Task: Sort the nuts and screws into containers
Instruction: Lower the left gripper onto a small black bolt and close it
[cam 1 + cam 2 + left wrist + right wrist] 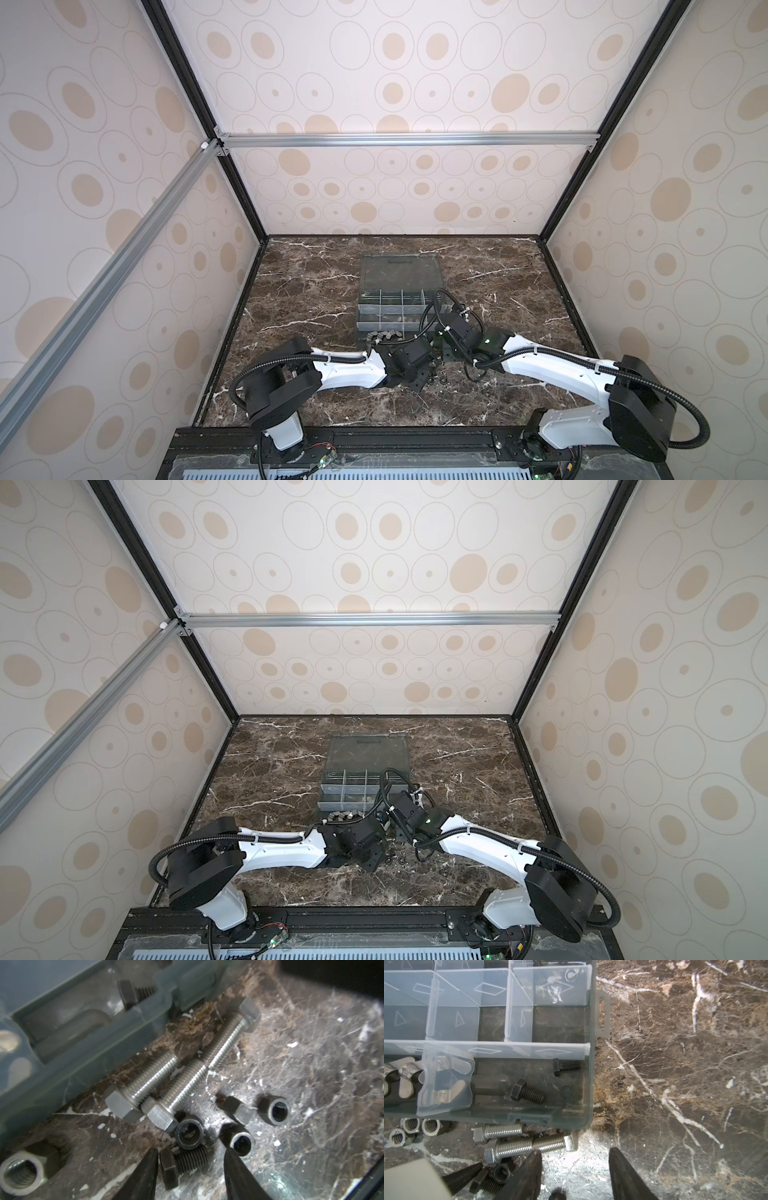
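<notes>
My left gripper (191,1161) is open low over the marble, its fingers on either side of a short black screw (182,1164) that lies flat. Several black nuts (189,1134) sit just beyond it. Three silver screws (182,1088) lie beside the front wall of the grey organizer box (62,1022). My right gripper (575,1155) is open over bare marble near the box's corner (589,1084), holding nothing. Two black screws (527,1094) lie in the corner container. Silver winged nuts (406,1076) fill the container beside it.
The box (395,307) stands mid-table with its clear lid (401,270) folded back. Silver hex nuts (419,1126) lie outside its front wall, and one (20,1172) is near my left gripper. Both wrists crowd together in front of the box.
</notes>
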You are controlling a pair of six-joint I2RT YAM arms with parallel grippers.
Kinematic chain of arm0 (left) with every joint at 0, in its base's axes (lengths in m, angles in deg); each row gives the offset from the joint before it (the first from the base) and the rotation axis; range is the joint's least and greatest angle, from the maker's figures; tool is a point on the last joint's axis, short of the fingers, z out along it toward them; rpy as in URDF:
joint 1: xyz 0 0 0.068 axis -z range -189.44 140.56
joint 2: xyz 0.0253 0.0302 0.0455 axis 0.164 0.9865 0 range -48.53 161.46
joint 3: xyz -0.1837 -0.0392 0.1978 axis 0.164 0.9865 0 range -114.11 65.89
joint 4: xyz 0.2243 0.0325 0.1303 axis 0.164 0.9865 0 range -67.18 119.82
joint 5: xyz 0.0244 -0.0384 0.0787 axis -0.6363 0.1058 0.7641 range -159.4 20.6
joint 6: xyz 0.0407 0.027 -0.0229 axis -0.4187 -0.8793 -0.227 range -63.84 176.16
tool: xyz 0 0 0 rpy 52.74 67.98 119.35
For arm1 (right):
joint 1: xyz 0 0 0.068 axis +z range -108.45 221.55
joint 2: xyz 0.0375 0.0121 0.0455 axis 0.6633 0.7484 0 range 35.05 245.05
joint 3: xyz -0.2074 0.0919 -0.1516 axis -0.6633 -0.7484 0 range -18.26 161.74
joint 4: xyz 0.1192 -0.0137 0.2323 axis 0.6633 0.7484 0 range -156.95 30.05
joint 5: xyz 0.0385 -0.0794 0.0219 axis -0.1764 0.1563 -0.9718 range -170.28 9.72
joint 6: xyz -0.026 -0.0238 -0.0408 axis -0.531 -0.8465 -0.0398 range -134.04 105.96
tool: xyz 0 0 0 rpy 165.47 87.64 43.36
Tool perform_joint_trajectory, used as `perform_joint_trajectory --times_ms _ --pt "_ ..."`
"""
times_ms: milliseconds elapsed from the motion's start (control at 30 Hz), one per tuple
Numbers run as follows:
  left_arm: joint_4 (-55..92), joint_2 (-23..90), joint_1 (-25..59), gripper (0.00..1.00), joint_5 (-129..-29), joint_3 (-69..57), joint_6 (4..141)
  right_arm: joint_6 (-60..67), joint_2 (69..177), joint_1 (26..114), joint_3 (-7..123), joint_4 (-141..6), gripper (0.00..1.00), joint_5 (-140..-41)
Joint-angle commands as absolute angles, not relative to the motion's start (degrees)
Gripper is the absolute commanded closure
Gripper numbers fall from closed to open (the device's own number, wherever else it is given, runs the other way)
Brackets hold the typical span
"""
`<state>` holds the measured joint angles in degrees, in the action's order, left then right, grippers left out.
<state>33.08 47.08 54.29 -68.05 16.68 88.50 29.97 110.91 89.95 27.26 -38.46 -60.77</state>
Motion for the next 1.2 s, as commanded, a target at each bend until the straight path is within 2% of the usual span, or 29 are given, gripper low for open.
perform_joint_trajectory --times_ms 0,800,1033,1167 --pt "35.5 47.7 54.8 0.50 -65.9 14.9 87.9 30.0 109.2 89.5 27.3 -36.6 0.44 -58.7" --pt "35.4 46.2 54.8 0.61 -64.3 18.7 88.1 33.0 107.9 89.0 24.3 -37.2 0.44 -58.5" --pt "36.0 44.1 54.8 0.45 -63.9 20.0 88.5 33.3 107.1 89.0 23.8 -37.1 0.44 -58.6" --pt "35.6 44.1 54.8 0.44 -63.8 19.5 89.1 33.2 106.8 88.9 23.7 -36.9 0.44 -58.6"
